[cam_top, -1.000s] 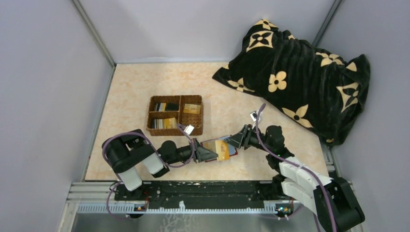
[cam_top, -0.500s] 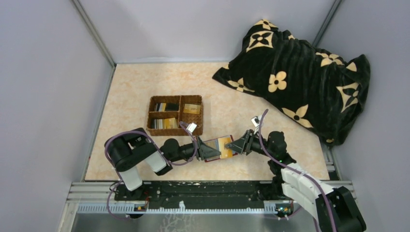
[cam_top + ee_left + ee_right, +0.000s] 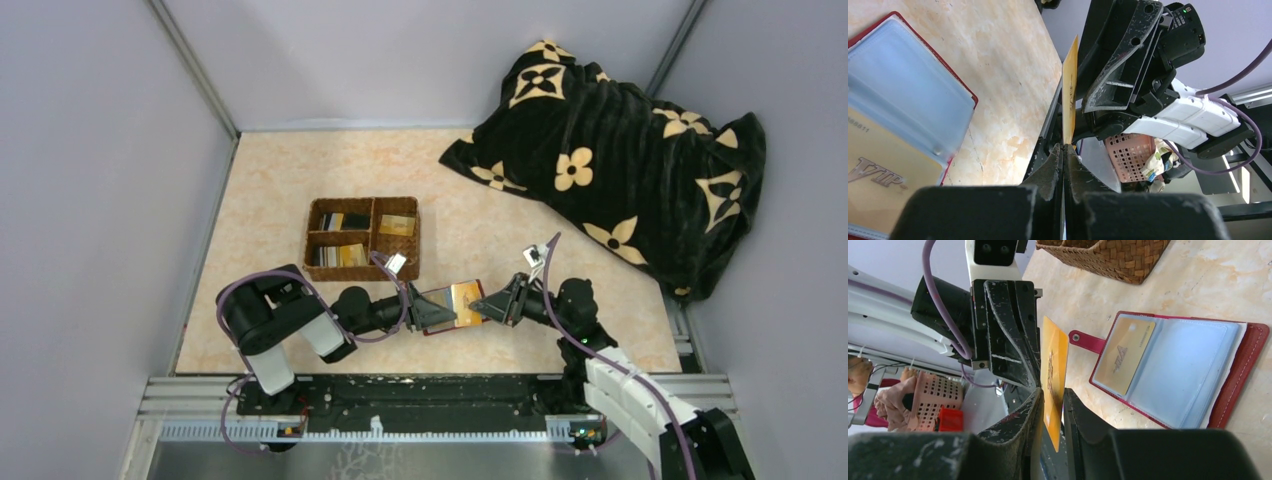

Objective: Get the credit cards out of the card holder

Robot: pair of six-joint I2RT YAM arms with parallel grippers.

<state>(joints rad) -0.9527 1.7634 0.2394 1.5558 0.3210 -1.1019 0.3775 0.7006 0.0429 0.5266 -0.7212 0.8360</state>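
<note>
Pinched on edge from 9 o'clock by the left gripper (image 3: 1064,146), fingers closed tight on one orange-yellow card (image 3: 1054,375). Not yet gripped from 3 o'clock by the right gripper (image 3: 1053,396), narrow around the same card. Near it, lying open on the surface (image 3: 1198,285), at 4 o'clock of the wicker basket (image 3: 362,238): the card holder (image 3: 1183,375). Still tucked in its clear pocket, by the snap tab (image 3: 1088,340): a gold card (image 3: 1124,355).
</note>
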